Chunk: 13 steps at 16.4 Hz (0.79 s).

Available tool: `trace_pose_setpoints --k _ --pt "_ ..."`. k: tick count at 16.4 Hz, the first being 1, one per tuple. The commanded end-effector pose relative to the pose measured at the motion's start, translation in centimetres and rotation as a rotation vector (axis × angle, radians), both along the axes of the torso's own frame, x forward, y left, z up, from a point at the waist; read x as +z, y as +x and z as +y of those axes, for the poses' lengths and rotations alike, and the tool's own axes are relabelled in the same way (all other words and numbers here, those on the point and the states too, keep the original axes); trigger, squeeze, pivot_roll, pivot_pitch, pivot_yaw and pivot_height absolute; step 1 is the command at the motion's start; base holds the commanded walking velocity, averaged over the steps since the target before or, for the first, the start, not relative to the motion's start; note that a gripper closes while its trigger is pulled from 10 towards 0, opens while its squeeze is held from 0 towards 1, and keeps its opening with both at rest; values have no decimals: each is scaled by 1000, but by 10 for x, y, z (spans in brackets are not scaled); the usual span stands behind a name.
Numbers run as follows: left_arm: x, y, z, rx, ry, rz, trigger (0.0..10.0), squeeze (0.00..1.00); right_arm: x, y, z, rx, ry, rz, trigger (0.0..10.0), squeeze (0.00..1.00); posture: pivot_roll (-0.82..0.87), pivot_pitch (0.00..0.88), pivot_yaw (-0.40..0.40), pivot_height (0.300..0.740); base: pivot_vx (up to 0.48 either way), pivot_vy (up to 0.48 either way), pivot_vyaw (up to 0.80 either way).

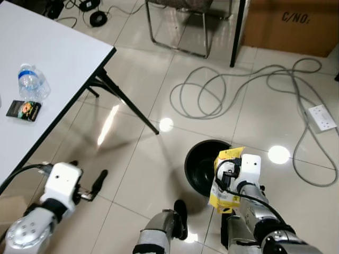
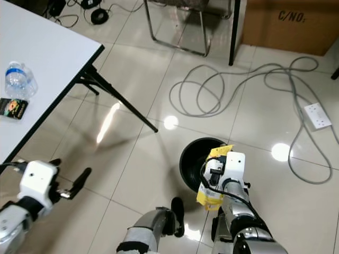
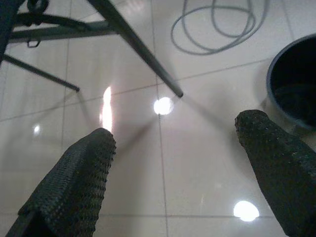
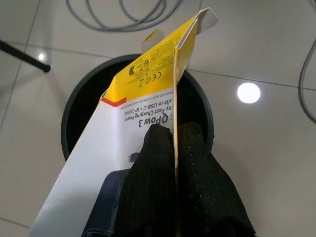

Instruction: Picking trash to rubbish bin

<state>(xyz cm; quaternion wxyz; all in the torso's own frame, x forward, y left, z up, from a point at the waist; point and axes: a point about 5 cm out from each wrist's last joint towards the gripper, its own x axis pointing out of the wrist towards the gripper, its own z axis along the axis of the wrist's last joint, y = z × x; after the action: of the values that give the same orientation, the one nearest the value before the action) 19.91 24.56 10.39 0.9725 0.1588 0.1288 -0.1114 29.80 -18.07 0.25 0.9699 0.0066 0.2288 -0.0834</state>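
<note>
Right claw grips box over bin.

Both arms: silver metal segments, each ending in a white boxy wrist housing. Black cables loop over both housings. Left gripper and right gripper: long black fingers, pads covered in fine knobbed texture.

You could not see the right gripper fingers in the head views, since the yellow-and-white package covered them, and its print was too small to read there. The package hid part of the black bin rim. The white table ran off the picture's edge. The label on the small dark packet was illegible.
</note>
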Motion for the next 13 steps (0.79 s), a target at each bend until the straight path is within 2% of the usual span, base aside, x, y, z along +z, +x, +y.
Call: trace_pose_setpoints --k 1,5,6,7,13 --pt "0 -10 12 35 18 33 10000 0 -10 -9 5 3 3 41 10000 0 395 425 294 740 0 0 0" --pt "5 -23 20 53 45 55 10000 0 -6 -4 1 -10 -16 26 10000 0 425 432 305 740 0 0 0" --pt "5 -25 19 53 47 60 10000 0 -5 -3 0 -17 -4 19 10000 976 423 430 304 740 0 0 0" --pt "5 -25 19 52 47 61 10000 0 -4 -3 0 -17 -5 18 10000 1000 423 430 304 740 0 0 0" --pt "3 -24 16 59 41 65 10000 0 1 2 1 -9 -13 2 10000 1000 412 421 281 740 0 0 0"
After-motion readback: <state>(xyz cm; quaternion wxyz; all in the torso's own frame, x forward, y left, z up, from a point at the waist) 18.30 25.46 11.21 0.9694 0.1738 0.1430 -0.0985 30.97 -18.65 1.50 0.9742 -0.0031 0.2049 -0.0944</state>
